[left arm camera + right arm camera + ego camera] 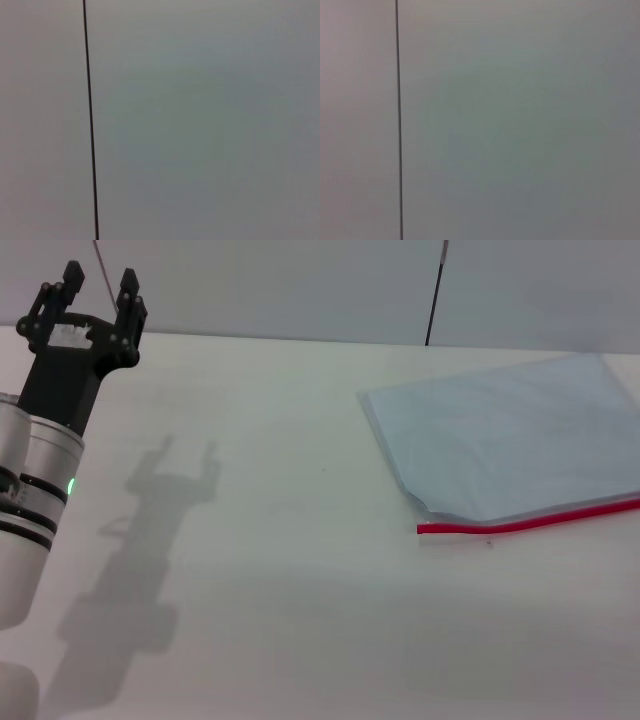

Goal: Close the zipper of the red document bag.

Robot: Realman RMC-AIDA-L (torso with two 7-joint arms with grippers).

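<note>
The red document bag lies flat on the white table at the right, a translucent pale blue-grey pouch. Its zipper is a thin red strip along the near edge, running off the right side of the head view. Near the strip's left end the upper sheet lifts a little from the lower one. My left gripper is raised at the far left, fingers pointing up and apart, open and holding nothing, far from the bag. My right gripper is out of view.
The white table stretches between the left arm and the bag. A pale wall with a dark vertical seam stands behind the table; both wrist views show only that wall and the seam.
</note>
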